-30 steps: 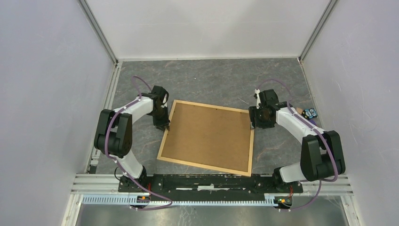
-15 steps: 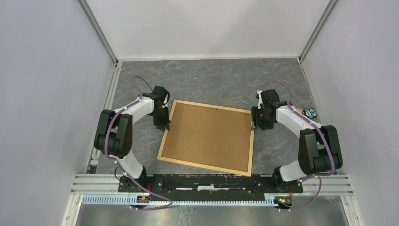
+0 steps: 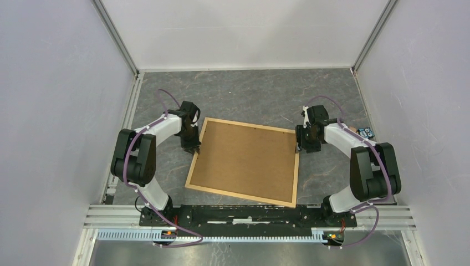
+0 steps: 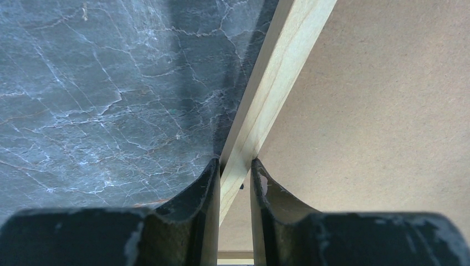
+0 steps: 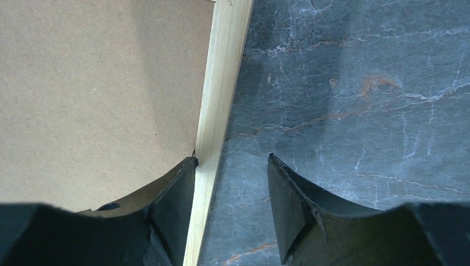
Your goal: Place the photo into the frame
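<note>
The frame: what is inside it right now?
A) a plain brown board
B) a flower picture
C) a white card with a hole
A: the frame is filled from strip to strip by a plain brown board, and no picture shows.

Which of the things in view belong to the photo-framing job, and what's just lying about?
Job:
- frame, with brown backing board lying in it
- left gripper, shut on the frame's left strip
- right gripper, open astride the right strip
- photo: not visible

Lying about:
- small blue-and-black item, far right
</note>
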{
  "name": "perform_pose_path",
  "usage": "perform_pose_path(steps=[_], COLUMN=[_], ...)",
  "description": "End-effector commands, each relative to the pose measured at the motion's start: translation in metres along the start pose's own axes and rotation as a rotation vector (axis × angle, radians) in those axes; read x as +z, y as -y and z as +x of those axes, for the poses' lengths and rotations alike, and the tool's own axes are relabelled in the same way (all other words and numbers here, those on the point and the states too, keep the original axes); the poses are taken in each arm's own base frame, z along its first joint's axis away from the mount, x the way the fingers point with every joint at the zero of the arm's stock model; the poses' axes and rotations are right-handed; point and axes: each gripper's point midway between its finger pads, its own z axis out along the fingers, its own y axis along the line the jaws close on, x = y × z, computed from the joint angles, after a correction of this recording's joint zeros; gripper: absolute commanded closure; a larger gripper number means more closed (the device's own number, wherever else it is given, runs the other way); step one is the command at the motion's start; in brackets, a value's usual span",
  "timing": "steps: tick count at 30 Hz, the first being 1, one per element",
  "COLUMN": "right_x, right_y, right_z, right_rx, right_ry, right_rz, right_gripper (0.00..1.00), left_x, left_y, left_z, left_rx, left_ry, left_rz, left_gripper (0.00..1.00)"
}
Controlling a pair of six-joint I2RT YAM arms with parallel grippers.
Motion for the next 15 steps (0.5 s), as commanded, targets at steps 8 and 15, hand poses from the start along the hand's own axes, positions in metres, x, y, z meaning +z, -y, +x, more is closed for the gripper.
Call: perform_pose_path(steps=[8, 15], right_x=[-0.015, -0.003], right_y=[0.006, 0.007], right_z=[-0.025, -0.016], right_rx=[0.008, 0.009], right_ry=[0.075, 0.042], right_rz=[0.024, 0.018], right_gripper=[0.44, 0.44], left_x=[0.001, 0.0], left_y=[-0.003, -0.003], left_z=[0.01, 0.011], left_rx=[-0.013, -0.006], left_ry=[-0.021, -0.017], left_rz=[-0.023, -0.03], left_gripper=[0.98, 0.98])
